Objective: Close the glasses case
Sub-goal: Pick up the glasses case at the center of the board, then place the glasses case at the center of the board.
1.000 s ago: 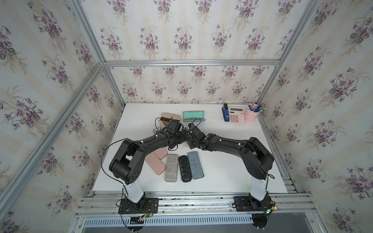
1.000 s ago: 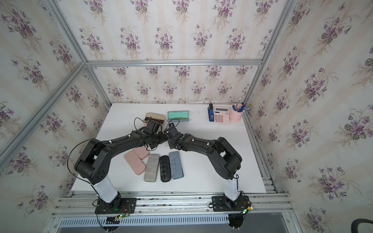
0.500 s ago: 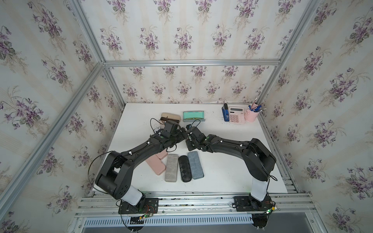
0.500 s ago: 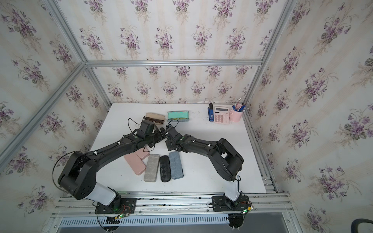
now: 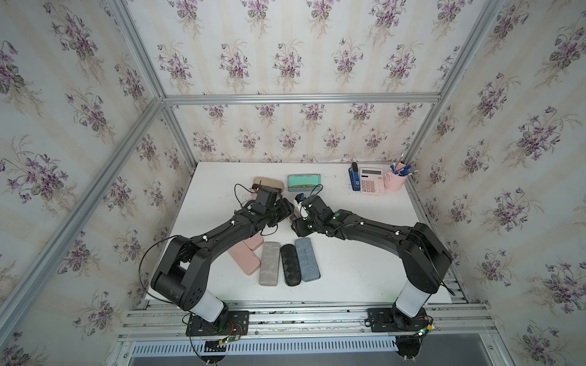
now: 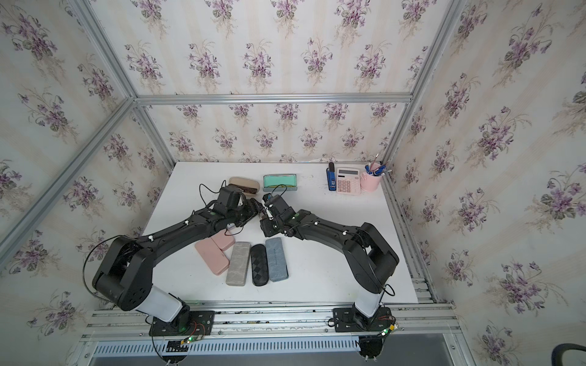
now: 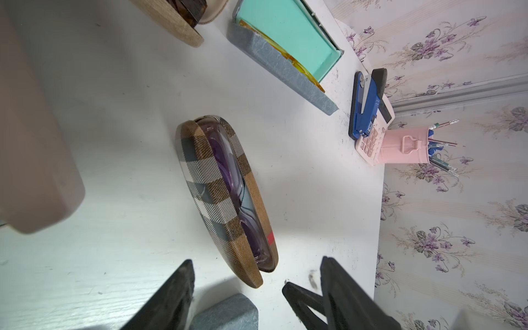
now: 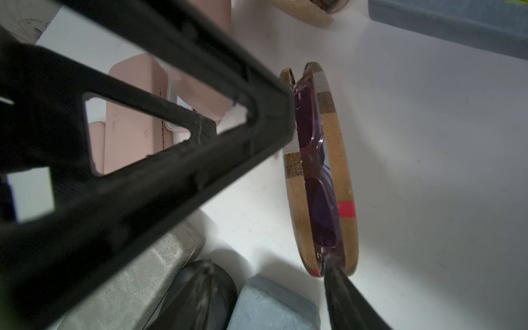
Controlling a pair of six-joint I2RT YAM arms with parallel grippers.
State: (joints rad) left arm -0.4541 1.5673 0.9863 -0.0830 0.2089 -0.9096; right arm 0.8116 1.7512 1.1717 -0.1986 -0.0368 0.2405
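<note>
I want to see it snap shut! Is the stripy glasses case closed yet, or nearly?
Nearly. Done: the purple glasses lie inside the plaid case, whose lid is folded almost down. In hand: the left claw and right claw are open close by it, gripping nothing. Left: a gap shows along the edge, so it needs a press shut.
</note>
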